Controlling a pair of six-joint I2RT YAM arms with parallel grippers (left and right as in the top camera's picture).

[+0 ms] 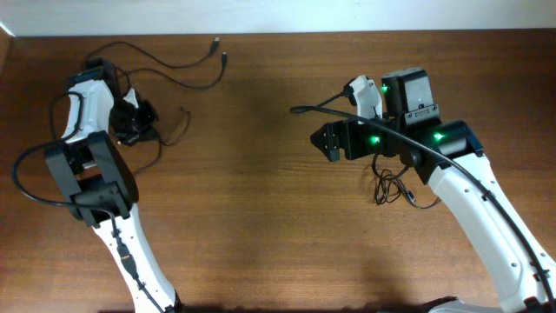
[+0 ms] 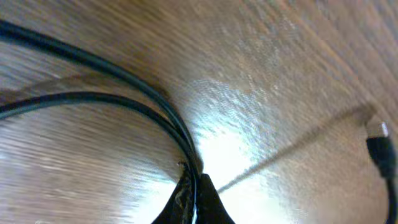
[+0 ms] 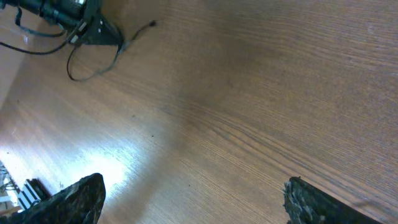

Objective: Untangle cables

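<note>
Two lots of cables [image 1: 223, 59] lie on the table [image 1: 261, 217]. The larger lot is at the far left corner, the smaller at the right. At the far left the cords sprawl in loose waves, with their long run lying roughly along the far edge. Two plug ends reach out toward the middle. In the left wrist view two strands [image 2: 81, 96] curve in and meet at the tips of the left gripper [image 2: 196, 199]. Its tips are closed together with both strands pinched between them. One plug [image 2: 379, 149] lies free off to the side.

The smaller tangle [image 1: 393, 187] sits just beside the right forearm, on the near side and behind the right gripper [image 1: 323, 141]. That gripper points toward the table's centre, away from the tangle. Its fingers [image 3: 78, 196] stand wide apart over bare wood and hold nothing.

The left arm is plainly the nearer one for the big bunch. From the left gripper's hold the free lengths trail away toward the far edge and the middle, so a pull back toward the near left would probably draw them out. The right arm would have to turn back to reach its own tangle.
</note>
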